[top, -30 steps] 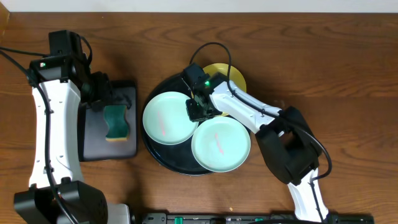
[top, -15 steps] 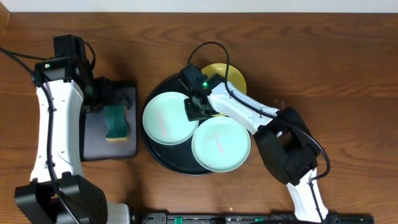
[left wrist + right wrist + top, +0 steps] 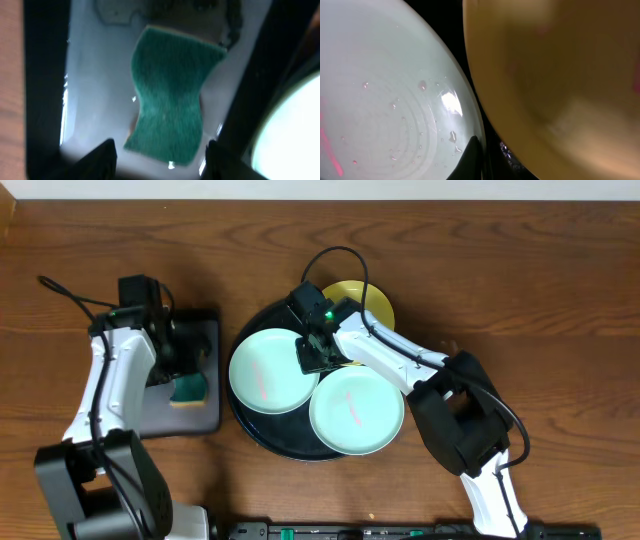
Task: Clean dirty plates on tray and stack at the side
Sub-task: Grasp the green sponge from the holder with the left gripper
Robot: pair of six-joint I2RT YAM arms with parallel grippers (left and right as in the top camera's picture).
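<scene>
Two mint-green plates lie in the round black tray (image 3: 258, 430), one at the left (image 3: 262, 370) and one at the front (image 3: 356, 416). The yellow plate (image 3: 372, 298) sits at the tray's back rim. My right gripper (image 3: 322, 360) is between the plates, shut on the right rim of the left mint plate. The right wrist view shows one finger (image 3: 480, 145) on the wet mint rim (image 3: 385, 100), with the yellow plate (image 3: 560, 75) beside it. My left gripper (image 3: 180, 365) is open over the green sponge (image 3: 188, 388), its fingers (image 3: 160, 160) above the sponge's (image 3: 170, 110) back end.
The sponge lies in a wet rectangular black tray (image 3: 158, 416) left of the round tray. Pink streaks mark both mint plates. The right arm's cable arcs over the yellow plate. The table's back edge runs along the top of the overhead view.
My left arm has come down, bringing its open gripper over the back end of the sponge. The right gripper and the plates have not moved.
</scene>
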